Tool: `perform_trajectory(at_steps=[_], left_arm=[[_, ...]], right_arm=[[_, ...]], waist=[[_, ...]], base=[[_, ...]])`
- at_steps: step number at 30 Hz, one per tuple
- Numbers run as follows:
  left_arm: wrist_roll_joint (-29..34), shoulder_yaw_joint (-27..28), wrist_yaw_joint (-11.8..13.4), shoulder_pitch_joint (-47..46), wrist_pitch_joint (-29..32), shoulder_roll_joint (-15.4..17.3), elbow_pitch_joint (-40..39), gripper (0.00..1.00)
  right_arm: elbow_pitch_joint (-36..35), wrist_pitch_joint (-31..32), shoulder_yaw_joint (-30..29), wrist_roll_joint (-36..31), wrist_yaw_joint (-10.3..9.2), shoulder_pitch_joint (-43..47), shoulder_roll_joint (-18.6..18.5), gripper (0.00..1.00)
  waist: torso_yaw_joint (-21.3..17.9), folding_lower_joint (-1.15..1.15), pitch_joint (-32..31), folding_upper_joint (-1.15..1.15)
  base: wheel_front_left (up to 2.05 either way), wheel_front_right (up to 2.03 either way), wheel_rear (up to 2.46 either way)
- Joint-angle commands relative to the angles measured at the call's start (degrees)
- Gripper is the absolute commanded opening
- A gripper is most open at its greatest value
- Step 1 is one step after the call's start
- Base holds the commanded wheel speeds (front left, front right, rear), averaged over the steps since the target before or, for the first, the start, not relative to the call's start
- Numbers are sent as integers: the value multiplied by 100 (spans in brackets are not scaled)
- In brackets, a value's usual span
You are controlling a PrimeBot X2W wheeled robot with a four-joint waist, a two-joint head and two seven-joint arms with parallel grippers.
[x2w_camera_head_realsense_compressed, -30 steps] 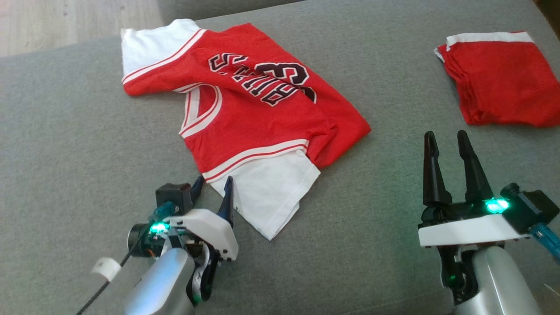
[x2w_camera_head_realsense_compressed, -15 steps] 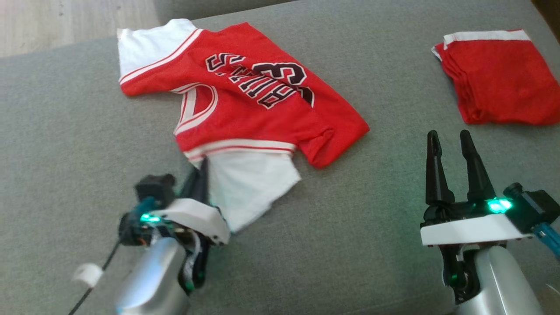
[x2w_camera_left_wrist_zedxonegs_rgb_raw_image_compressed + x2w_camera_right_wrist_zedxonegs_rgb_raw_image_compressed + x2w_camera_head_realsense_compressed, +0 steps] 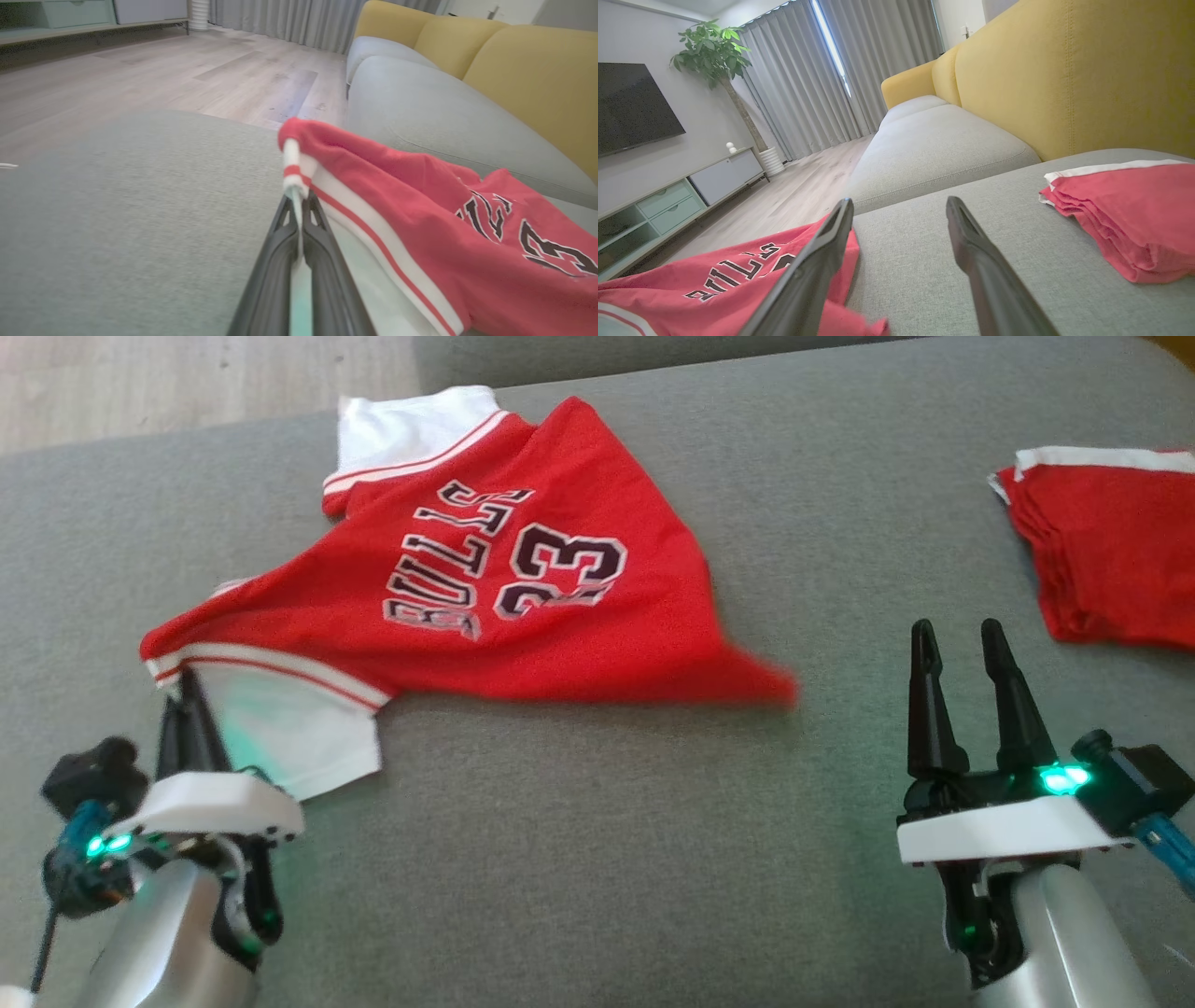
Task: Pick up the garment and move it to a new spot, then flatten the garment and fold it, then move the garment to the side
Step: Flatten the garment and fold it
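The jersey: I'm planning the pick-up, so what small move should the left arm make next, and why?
Probably raise it slightly: the left gripper is shut on the jersey at its striped edge, while the rest lies on the grey cushion.

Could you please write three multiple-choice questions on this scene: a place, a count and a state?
1. Where is the folded red garment?
A. Right of the jersey, on the cushion
B. Under the jersey
C. Atop the jersey
2. Red garments on the cushion?
A. One
B. Two
C. Three
3. The left pincer is:
A. Open above the jersey
B. Shut on the jersey's trim
C. Shut on nothing
1 A, it lies apart at the head view's right; 2 B, jersey plus folded one; 3 B, it pinches the striped trim.
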Motion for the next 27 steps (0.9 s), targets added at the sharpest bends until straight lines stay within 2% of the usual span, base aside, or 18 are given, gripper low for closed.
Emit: perform_trajectory(at_steps=[1,11,12,13,14,22,27], left_arm=[[-63,277,58,-109,-72,223,-168,0],[-100,406,245,62,-90,315,-129,0],[-79,377,248,70,-86,316,-126,4],[-36,322,250,74,-74,318,-128,84],[-1,258,244,77,-31,316,-128,100],[425,-188,9,0,-141,257,-758,100],[748,-448,-28,6,-189,163,-1368,100]], right_arm=[[-149,-37,134,-68,-4,-108,-22,100],[-82,-37,201,-107,-4,-115,-22,100],[-70,-37,203,-108,-4,-115,-22,100],[-56,-37,201,-109,-4,-114,-22,100],[-43,-37,197,-107,-4,-113,-22,100],[-116,-37,74,-145,-4,-122,-22,100],[-168,-37,11,-192,-4,-96,-22,100]], waist=[[63,0,-12,0],[144,0,-34,0],[146,0,-44,0],[147,0,-57,0],[150,0,-74,0],[210,0,-263,0],[291,0,-385,0]], base=[[0,0,0],[0,0,0],[0,0,0],[0,0,0],[0,0,0],[0,0,0],[0,0,0]])
